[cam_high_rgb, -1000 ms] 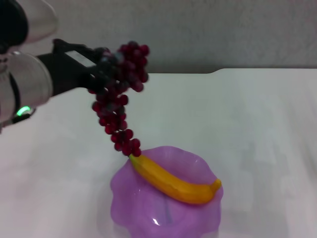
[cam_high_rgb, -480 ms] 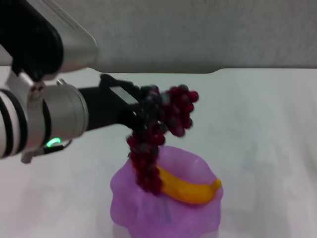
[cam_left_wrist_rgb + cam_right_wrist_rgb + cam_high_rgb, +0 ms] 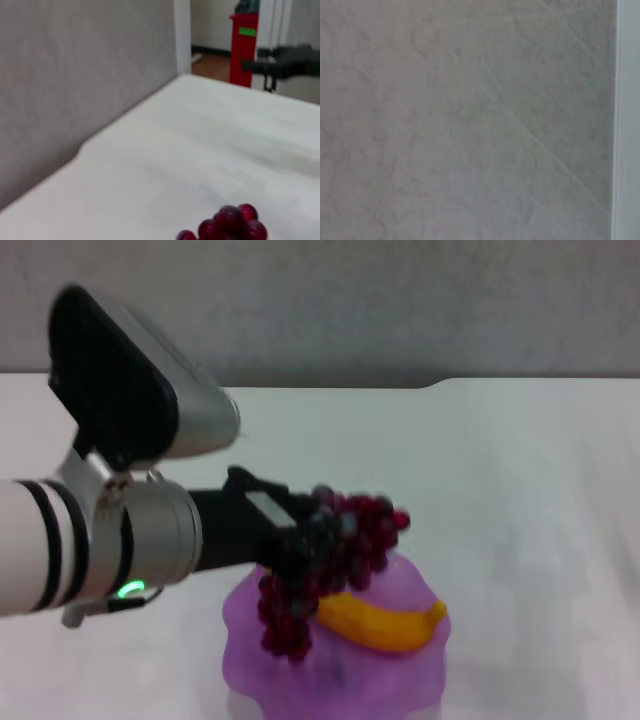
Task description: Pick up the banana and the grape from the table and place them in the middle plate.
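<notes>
My left gripper (image 3: 312,540) is shut on the grape (image 3: 330,560), a bunch of dark red-purple grapes, and holds it over the middle plate (image 3: 400,675). The bunch's lower end hangs above the plate's left side. A few grapes also show in the left wrist view (image 3: 230,227). The banana (image 3: 385,625) lies in the translucent purple plate, its left end behind the grapes. The plate stands on the white table (image 3: 520,500) near its front edge. My right gripper shows at the right of the left wrist view; its wrist view shows only a grey wall.
My left arm (image 3: 110,530) reaches in from the left and covers the table's left part. A grey wall (image 3: 400,300) runs behind the table's far edge. A red cabinet (image 3: 243,42) stands far off in the left wrist view.
My left gripper has carried the grape bunch right and down, from above the table at the left to over the plate. The bunch's lower end now hangs above the plate.
</notes>
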Motion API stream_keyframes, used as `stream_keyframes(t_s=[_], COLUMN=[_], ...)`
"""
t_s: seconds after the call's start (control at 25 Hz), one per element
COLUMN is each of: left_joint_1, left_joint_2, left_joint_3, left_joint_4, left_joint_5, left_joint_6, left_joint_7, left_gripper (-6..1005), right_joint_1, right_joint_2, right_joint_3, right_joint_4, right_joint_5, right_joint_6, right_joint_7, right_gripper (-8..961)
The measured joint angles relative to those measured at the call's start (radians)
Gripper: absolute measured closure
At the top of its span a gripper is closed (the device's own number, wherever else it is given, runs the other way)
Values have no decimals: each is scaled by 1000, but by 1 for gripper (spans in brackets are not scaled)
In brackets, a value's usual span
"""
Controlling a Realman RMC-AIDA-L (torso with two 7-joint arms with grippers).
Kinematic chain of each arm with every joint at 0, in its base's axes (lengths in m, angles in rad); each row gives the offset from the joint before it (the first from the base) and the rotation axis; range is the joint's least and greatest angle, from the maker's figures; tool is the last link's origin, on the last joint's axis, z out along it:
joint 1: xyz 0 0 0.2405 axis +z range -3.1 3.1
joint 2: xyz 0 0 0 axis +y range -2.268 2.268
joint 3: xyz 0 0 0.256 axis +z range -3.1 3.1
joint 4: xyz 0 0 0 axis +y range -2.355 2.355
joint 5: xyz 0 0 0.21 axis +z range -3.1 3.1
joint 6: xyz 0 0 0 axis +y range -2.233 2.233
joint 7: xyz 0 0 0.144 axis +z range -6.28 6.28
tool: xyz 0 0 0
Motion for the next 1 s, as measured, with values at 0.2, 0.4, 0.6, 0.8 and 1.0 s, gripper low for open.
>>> stream_keyframes(t_s=[0.2, 0.4, 0.6, 0.8, 1.0], left_joint_1=[-9, -37, -82, -138, -154], left_joint_2=[0, 0, -3, -4, -4], left_joint_3=[11, 28, 33, 25, 25], left_joint_4=[83, 179, 308, 440, 490], left_joint_5=[-59, -124, -150, -216, -233], left_joint_6=[-7, -8, -2, 9, 27], left_joint_7=[44, 100, 152, 207, 230], left_gripper=[784, 787, 789, 790, 791], right_joint_1=[-1, 0, 2, 4, 5], right_joint_2=[0, 0, 0, 0, 0], right_joint_3=[1, 0, -2, -2, -1], right_joint_4=[0, 0, 0, -1, 0], right_joint_5=[0, 0, 0, 0, 0], right_joint_6=[0, 1, 1, 2, 2], right_joint_7=[0, 0, 0, 0, 0], right_gripper=[327, 327, 328, 328, 328])
